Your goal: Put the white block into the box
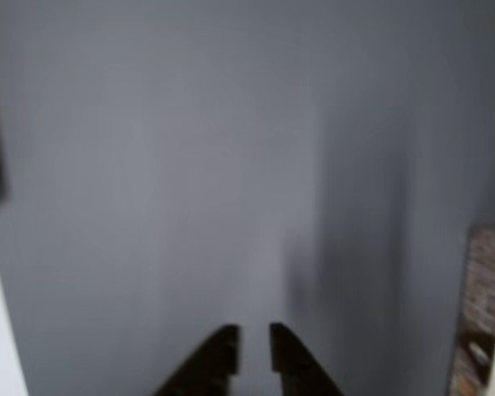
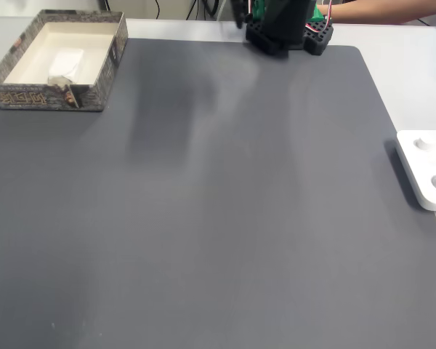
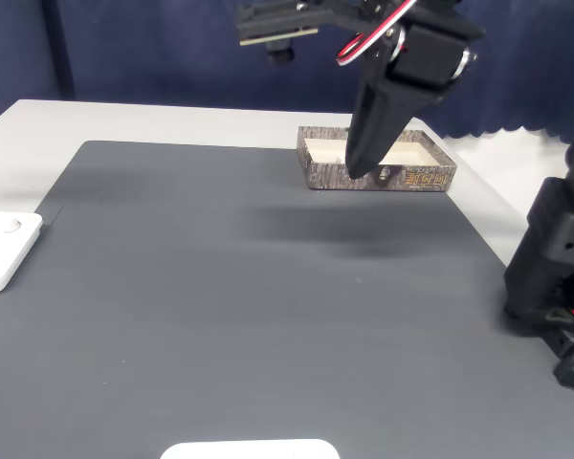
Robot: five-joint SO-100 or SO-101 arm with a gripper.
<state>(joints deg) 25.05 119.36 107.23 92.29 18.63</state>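
Note:
The white block (image 2: 65, 62) lies inside the box (image 2: 47, 97), a shallow tan patterned tray at the top left corner of the dark mat. In another fixed view my gripper (image 3: 357, 172) hangs tip-down above the mat, just in front of the box (image 3: 411, 179) and apart from it. The blurred other view looks down on bare mat, with my gripper (image 1: 254, 334) at the bottom edge. Its two dark fingers stand a narrow gap apart with nothing between them. A corner of the box (image 1: 487, 305) shows at that view's right edge.
A flat white device with round dents (image 2: 429, 171) lies at the mat's edge, also seen in the other fixed view (image 3: 5, 249). The arm's black base (image 2: 287, 33) stands at the mat's far edge, with a person's arm (image 2: 378, 9) beside it. A wide grey mat (image 2: 218, 218) stretches between them.

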